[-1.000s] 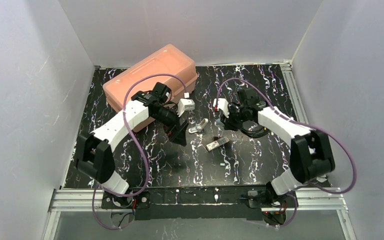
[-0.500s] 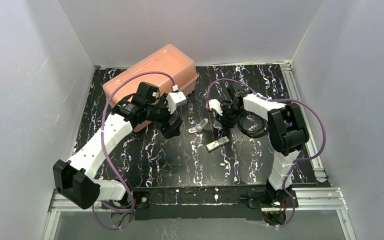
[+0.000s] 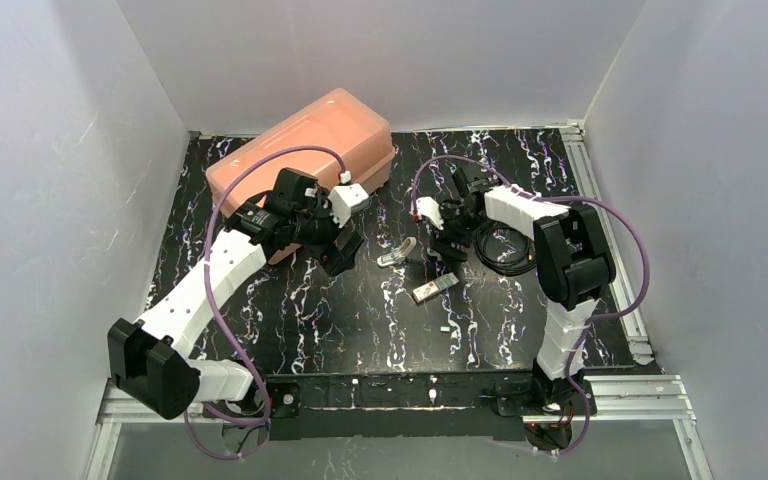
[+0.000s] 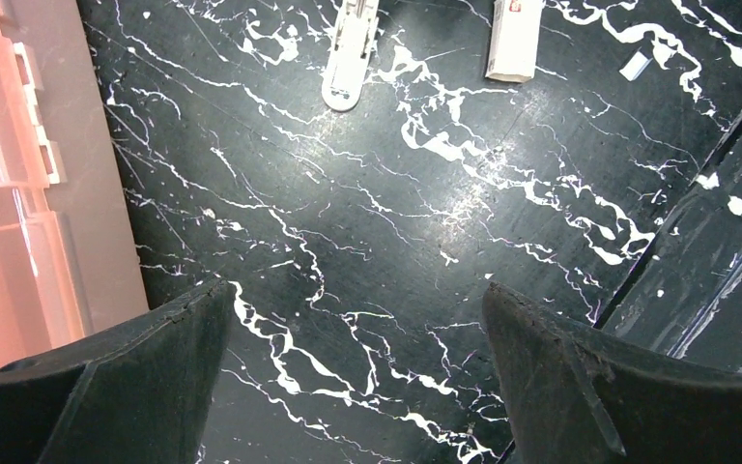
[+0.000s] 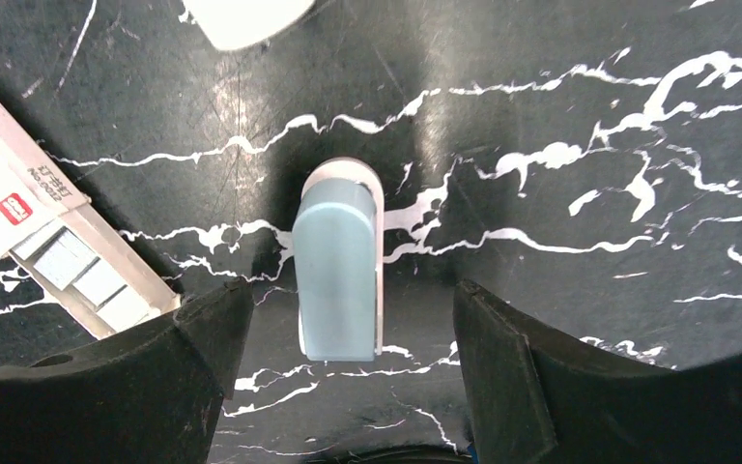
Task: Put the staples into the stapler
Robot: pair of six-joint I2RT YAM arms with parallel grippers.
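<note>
The staple box lies nearest on the counter, where it was a second ago. Beyond it, the right tool, which was closed narrower a second ago, now has its jaws spread around a small teal piece. The piece lies flat between the fingers and touches neither. That arm has also lowered its gripper to just above the counter. The stapler lies flat between the two tools, just left of the right one and untouched. The left tool hangs wide open over bare counter, holding nothing, with the stapler well ahead of its fingers. An orange bin sits farthest back.
</note>
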